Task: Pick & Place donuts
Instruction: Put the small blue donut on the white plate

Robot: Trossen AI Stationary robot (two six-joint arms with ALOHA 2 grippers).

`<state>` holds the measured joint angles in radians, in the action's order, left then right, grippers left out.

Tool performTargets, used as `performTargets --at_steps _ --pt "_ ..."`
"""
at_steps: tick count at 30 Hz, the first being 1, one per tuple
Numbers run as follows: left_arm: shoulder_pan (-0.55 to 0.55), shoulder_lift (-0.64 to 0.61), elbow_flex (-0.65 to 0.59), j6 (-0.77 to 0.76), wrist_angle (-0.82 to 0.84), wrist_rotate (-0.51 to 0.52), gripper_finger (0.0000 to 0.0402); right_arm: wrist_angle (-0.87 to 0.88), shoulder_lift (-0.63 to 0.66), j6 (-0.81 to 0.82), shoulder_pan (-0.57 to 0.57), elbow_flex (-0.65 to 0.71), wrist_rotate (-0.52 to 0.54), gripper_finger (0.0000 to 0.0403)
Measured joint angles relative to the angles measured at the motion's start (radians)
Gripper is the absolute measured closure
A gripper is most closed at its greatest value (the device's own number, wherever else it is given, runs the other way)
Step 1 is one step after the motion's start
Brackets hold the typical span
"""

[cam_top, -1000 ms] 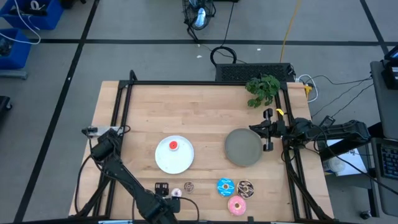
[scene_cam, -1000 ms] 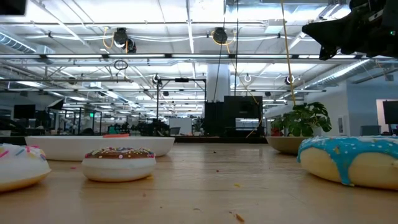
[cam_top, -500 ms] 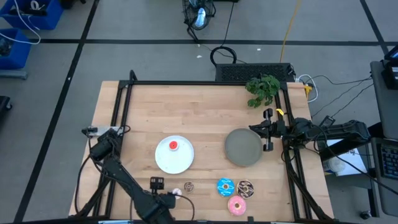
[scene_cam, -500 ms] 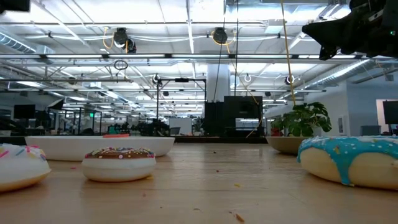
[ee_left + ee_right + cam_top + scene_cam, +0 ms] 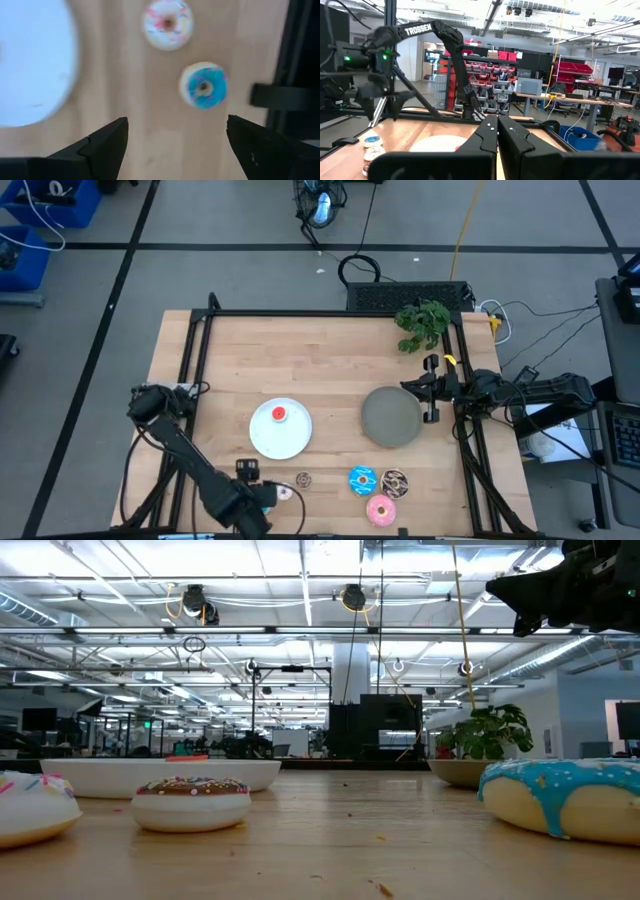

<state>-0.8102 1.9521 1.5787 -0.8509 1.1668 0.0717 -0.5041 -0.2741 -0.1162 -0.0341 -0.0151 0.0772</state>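
Observation:
My left gripper (image 5: 248, 470) hangs open over the table's near left part, pointing down at bare wood. In its wrist view (image 5: 175, 145) a tiny blue donut (image 5: 203, 87) and a tiny pink-white donut (image 5: 167, 23) lie ahead of the fingers, untouched. A tiny red donut (image 5: 279, 414) rests on the white plate (image 5: 280, 442). A tiny brown donut (image 5: 304, 479), a larger blue one (image 5: 362, 479), a brown sprinkled one (image 5: 395, 481) and a pink one (image 5: 380, 509) lie flat near the front edge. My right gripper (image 5: 408, 387) waits shut beside the grey plate (image 5: 391, 420).
A green plant (image 5: 422, 323) stands at the far right corner. A black frame (image 5: 300, 314) runs along the table's edges. The far part of the table top, left of the plant, is bare wood.
My left gripper has risen and drifted a little toward the table's left and far edges, away from the tiny donuts. The donuts and plates lie where they were.

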Motion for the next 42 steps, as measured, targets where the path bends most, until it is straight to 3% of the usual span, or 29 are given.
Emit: performTargets --at_steps 6,14,24,42 --pt "0.013 -0.003 -0.135 -0.010 -0.182 -0.077 0.0071 0.000 0.000 0.000 0.000 0.000 0.000 0.0403" --pt "0.016 -0.003 -0.195 -0.023 -0.353 -0.072 0.0071 0.000 0.000 0.000 0.000 0.000 0.000 0.0403" --pt "0.019 0.000 -0.254 -0.067 -0.423 -0.093 0.0071 0.000 0.000 0.000 0.000 0.000 0.000 0.0403" --pt "0.013 0.026 -0.273 -0.042 -0.503 -0.042 0.0071 0.000 0.000 0.000 0.000 0.000 0.001 0.0403"
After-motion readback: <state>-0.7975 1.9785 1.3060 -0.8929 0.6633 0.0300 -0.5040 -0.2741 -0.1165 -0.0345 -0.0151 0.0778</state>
